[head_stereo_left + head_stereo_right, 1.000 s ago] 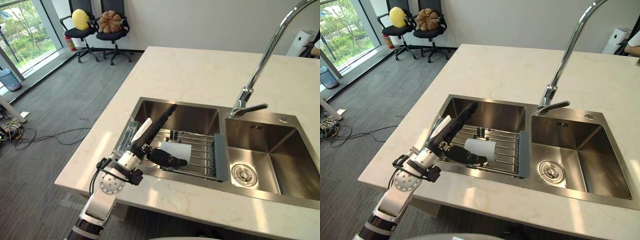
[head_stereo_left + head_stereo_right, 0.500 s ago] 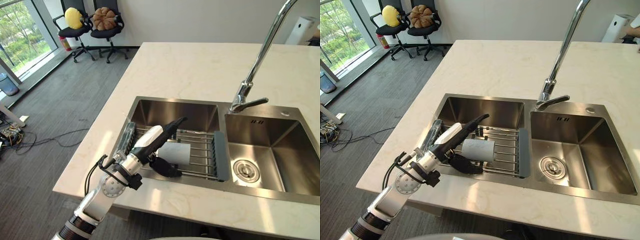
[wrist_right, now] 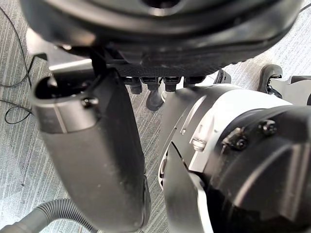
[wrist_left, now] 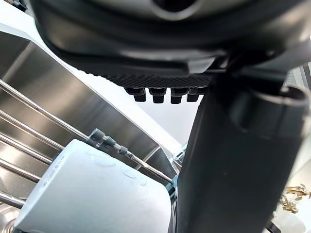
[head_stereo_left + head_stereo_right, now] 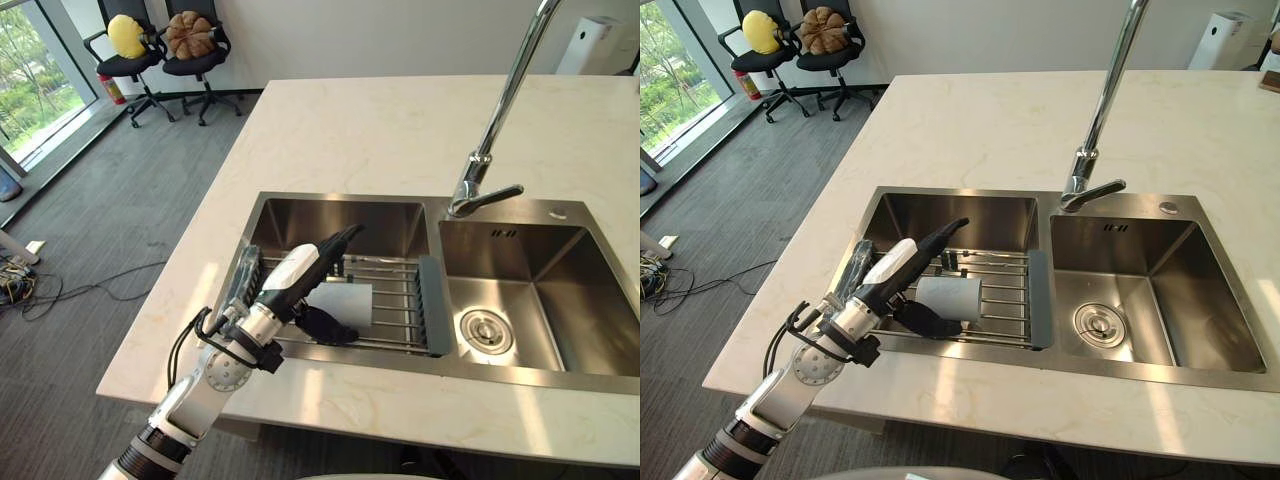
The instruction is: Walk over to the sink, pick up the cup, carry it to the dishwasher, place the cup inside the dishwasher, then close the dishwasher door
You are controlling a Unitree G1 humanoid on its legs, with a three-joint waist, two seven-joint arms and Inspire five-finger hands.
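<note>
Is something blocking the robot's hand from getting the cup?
No, nothing visible is. The left hand is right at the cup, which lies on its side on the wire rack in the sink's left basin. The fingers are straight above it.

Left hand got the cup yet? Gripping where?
Nothing held: the left hand is open over the cup, which lies on its side on the sink rack, fingers straight above it, not curled round it. The right hand is open too, empty.

Office kitchen: double sink [image 5: 335, 218] in counter [image 5: 380, 130], swivel chairs [image 5: 192, 66] behind.
</note>
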